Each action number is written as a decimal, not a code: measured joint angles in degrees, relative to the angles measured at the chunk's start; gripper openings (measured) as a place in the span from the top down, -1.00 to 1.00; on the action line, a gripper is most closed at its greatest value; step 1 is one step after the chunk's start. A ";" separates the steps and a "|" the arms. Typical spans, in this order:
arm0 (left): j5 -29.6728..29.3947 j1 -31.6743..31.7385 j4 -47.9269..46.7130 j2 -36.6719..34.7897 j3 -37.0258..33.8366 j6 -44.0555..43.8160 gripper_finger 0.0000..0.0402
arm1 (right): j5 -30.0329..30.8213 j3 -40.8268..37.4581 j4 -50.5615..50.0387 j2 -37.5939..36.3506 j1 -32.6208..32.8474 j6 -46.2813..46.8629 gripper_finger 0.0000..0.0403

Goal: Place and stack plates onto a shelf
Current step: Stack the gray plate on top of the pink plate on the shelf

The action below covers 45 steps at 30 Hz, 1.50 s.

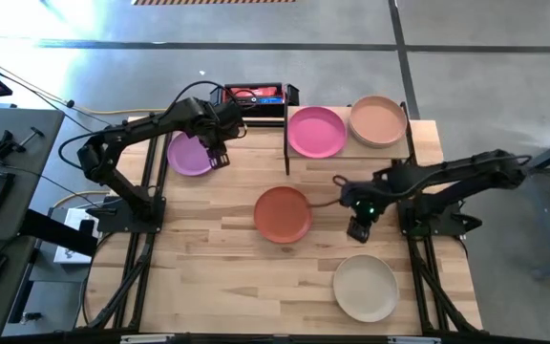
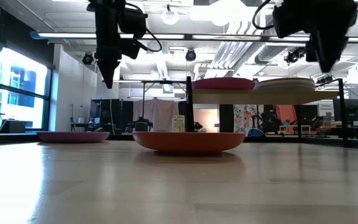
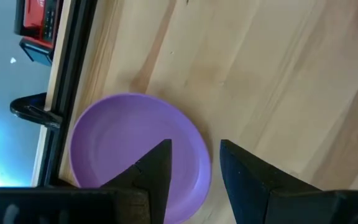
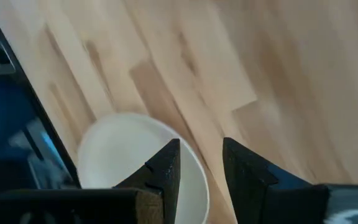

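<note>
the shelf (image 1: 409, 143), a small raised light-wood platform on black posts, carries a pink plate (image 1: 316, 131) and, just beside it, a peach plate (image 1: 378, 120) that may top a short stack. on the table (image 1: 218, 239) a purple plate (image 1: 189, 155) lies flat, a terracotta red plate (image 1: 282, 213) sits near the middle, and a beige plate (image 1: 365, 288) lies near the front.
</note>
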 joint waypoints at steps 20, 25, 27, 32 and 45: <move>0.06 0.05 -0.11 0.00 0.00 0.07 0.37 | 1.76 0.00 2.85 18.10 14.39 -9.79 0.50; 0.06 0.05 -0.11 0.00 0.00 0.07 0.37 | 1.96 0.00 4.22 20.58 16.45 -9.71 0.50; 0.06 0.05 -0.11 0.00 0.00 0.06 0.37 | 1.99 0.00 5.03 21.65 17.07 -9.76 0.50; 0.06 0.05 -0.11 0.00 0.00 0.07 0.37 | 4.35 0.00 4.94 24.21 17.81 -7.65 0.50; 0.06 0.03 -0.11 0.00 -0.02 0.01 0.37 | 5.04 0.00 7.71 27.53 17.75 -7.60 0.50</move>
